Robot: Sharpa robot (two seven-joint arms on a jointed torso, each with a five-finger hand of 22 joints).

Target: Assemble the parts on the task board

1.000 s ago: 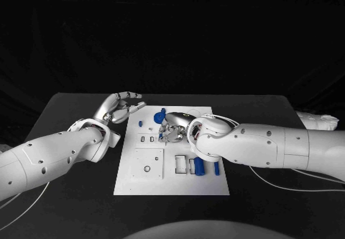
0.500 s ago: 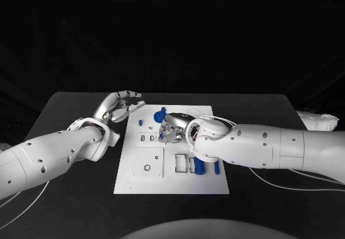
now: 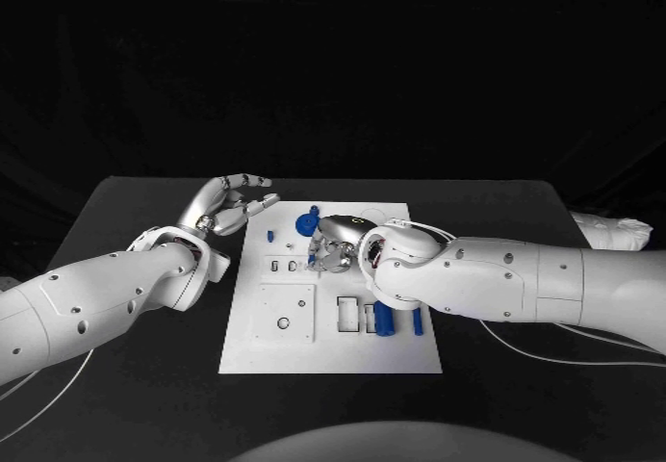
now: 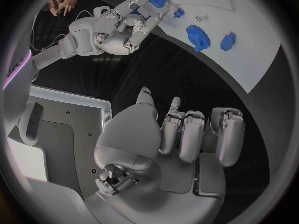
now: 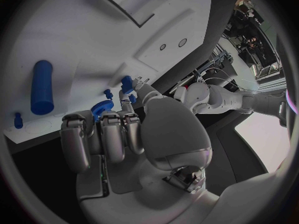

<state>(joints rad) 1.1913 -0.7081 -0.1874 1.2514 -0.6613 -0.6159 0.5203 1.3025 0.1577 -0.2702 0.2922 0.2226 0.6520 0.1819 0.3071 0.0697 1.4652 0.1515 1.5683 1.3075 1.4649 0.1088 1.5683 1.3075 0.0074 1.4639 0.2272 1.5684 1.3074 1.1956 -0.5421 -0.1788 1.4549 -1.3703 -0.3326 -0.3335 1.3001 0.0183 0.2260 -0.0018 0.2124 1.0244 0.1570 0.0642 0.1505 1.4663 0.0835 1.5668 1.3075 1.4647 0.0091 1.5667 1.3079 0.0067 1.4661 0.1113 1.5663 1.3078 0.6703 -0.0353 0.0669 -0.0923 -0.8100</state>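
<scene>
Your right hand [image 3: 335, 243] over the board's [image 3: 333, 356] middle, fingertips pinching a small blue part [image 5: 127, 84], your left hand [image 3: 233, 204] off the board's far left corner, fingers loosely curled, holding nothing, gear [image 3: 308, 224] near the far edge.

Head cam looks steeply down from above at the tabletop [image 3: 139, 207] and whole task board [image 3: 333, 358], while each fisheye wrist cam sits close behind its own hand, all three sharing the task board's far end with the blue gear [image 3: 308, 224].
</scene>
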